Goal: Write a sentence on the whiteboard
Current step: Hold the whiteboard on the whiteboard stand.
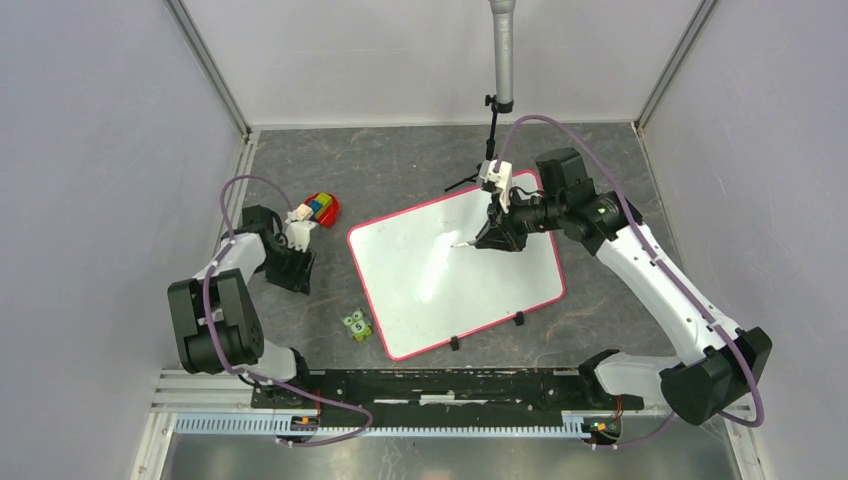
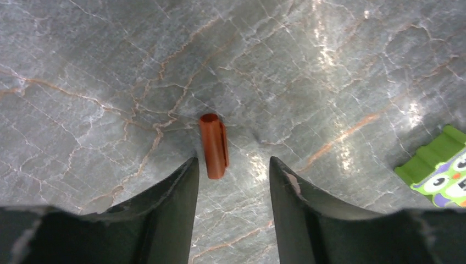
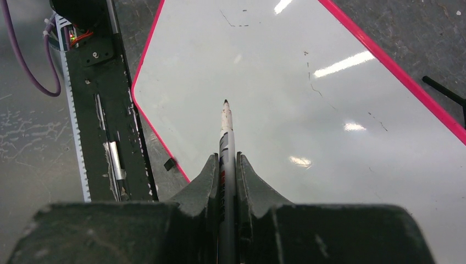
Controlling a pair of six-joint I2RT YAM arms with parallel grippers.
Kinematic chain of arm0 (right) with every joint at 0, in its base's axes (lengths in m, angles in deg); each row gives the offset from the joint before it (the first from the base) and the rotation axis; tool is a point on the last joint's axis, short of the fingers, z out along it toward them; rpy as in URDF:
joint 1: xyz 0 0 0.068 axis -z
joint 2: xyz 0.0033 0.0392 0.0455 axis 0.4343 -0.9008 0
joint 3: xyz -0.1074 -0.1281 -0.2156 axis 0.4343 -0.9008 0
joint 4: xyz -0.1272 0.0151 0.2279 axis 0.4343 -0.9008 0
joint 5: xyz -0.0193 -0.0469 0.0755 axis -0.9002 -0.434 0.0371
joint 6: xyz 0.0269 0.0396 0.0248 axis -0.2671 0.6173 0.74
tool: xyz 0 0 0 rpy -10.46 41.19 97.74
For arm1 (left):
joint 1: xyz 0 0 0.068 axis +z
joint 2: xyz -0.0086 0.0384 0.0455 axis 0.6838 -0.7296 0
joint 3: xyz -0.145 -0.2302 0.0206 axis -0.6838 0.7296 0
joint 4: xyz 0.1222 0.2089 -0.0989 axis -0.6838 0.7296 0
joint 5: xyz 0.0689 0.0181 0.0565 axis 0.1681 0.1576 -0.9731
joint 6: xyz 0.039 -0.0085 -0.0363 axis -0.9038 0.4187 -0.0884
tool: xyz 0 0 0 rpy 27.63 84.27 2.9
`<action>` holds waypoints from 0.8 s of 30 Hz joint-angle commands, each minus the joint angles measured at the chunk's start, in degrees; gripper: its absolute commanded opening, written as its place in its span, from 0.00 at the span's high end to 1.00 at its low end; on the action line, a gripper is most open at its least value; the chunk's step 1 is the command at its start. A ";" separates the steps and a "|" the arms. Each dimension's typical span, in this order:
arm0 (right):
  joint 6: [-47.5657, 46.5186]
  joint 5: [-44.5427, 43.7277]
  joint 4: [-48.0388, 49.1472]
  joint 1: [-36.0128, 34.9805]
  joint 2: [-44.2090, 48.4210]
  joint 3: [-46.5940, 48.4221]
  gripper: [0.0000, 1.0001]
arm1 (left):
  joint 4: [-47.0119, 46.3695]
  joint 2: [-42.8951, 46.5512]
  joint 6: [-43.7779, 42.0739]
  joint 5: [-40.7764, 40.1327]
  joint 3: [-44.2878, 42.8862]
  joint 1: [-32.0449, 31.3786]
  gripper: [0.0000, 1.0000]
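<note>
The right claw (image 3: pixel 227 159) pinches a marker (image 3: pixel 226 132) over the whiteboard (image 3: pixel 329 137). The left claw (image 2: pixel 232 160) is spread over an orange cap (image 2: pixel 213 146).

The left arm (image 1: pixel 238 256) and the right arm (image 1: pixel 660 285) look the same. Each has long white parts with smooth, round edges. Big black round joints sit between the white parts. A thin purple cable (image 1: pixel 545 117) loops out from each arm. A small white block (image 1: pixel 495 180) sits near each wrist. The left gripper (image 2: pixel 232 162) and the right gripper (image 3: pixel 226 158) are dark. Each has two fingers (image 2: pixel 170 209) that get thin at the tips. Their edges look a bit scuffed.
</note>
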 commanded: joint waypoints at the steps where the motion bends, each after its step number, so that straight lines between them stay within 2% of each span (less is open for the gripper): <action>1: -1.41 -1.10 1.54 -1.13 -1.24 2.86 1.00 | 3.92 5.30 0.35 2.44 -1.97 -0.68 0.41; 6: -1.76 -1.76 1.90 -2.28 -2.21 4.19 1.00 | 9.30 12.82 2.13 4.27 -6.32 -2.19 0.26; 10: -1.81 -2.17 2.18 -3.40 -3.44 5.53 1.00 | 14.10 16.46 5.03 7.24 -11.97 -3.00 0.01; 16: -0.73 -3.30 3.83 -6.11 -5.17 7.53 1.00 | 19.13 19.64 10.27 14.09 -21.50 -5.80 0.00; 20: 0.25 -4.39 4.88 -8.26 -6.52 8.62 1.00 | 18.71 21.10 15.17 17.31 -25.93 -8.60 0.00; 22: 0.26 -5.43 4.73 -9.35 -7.40 9.40 1.00 | 19.32 21.51 16.00 21.91 -27.59 -8.95 0.00; 24: 0.18 -6.38 4.49 -10.47 -8.02 9.91 1.00 | 16.17 22.75 22.16 20.37 -27.17 -8.97 0.00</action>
